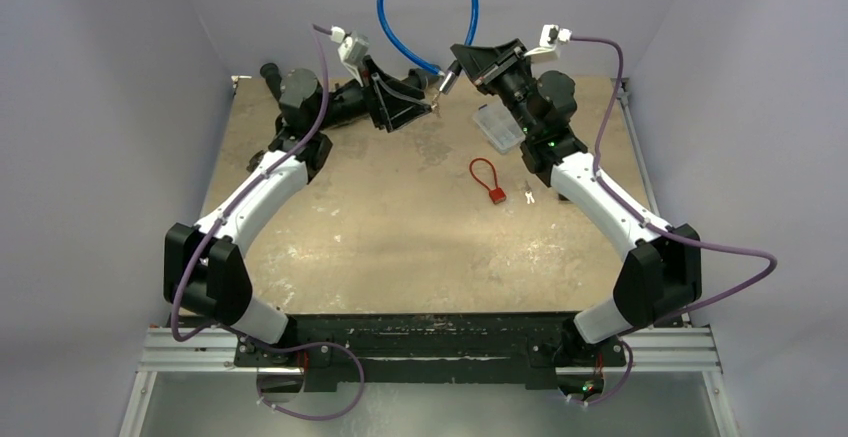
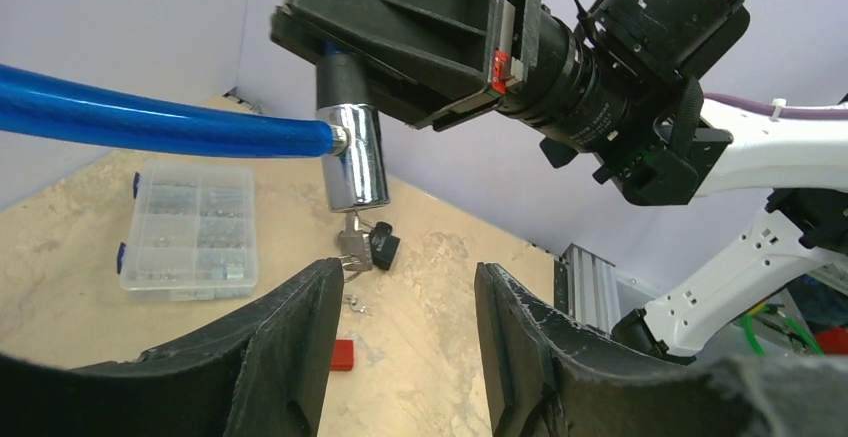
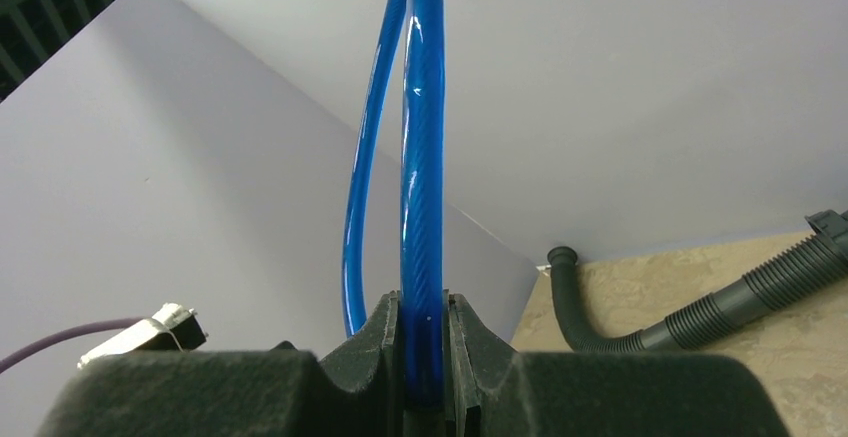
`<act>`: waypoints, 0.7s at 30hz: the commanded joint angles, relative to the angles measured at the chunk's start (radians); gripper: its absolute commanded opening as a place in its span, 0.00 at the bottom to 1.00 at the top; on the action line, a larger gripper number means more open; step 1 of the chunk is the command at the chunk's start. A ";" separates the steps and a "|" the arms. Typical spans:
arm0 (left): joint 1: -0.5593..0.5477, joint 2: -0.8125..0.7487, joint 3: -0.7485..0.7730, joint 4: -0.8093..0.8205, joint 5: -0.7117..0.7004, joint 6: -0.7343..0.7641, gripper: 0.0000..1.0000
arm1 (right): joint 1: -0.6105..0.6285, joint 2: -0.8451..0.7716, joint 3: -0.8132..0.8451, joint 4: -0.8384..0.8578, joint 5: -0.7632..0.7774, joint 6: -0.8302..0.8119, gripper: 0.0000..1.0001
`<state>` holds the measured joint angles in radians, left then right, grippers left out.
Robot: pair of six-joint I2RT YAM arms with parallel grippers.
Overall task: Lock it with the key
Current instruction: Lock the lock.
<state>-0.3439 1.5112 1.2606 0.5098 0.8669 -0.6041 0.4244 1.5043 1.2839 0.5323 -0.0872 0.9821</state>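
Note:
My right gripper (image 1: 462,55) (image 3: 425,302) is shut on a thick blue cable lock (image 1: 400,17) (image 3: 422,157) and holds it up at the back. The lock's chrome cylinder (image 2: 352,157) hangs down with a silver key (image 2: 352,247) stuck in its lower end and another dangling from it. My left gripper (image 1: 425,102) (image 2: 408,269) is open, with its left fingertip just below these hanging keys. A thin red cable lock (image 1: 487,182) lies on the table, its red body (image 2: 343,354) in view. The tiny silvery key (image 1: 527,193) (image 2: 355,304) lies beside it.
A clear plastic parts box (image 1: 497,127) (image 2: 190,227) sits on the table under the right arm. A black corrugated hose (image 3: 690,312) runs along the back edge. Grey walls close in the table on three sides.

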 commanded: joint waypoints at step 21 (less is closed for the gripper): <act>-0.049 0.072 0.040 0.108 -0.108 -0.034 0.44 | 0.004 -0.069 0.022 0.125 -0.049 -0.011 0.00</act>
<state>-0.3889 1.5784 1.2621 0.5373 0.7807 -0.6125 0.4248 1.5021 1.2839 0.5407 -0.1234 0.9752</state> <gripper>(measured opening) 0.467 0.185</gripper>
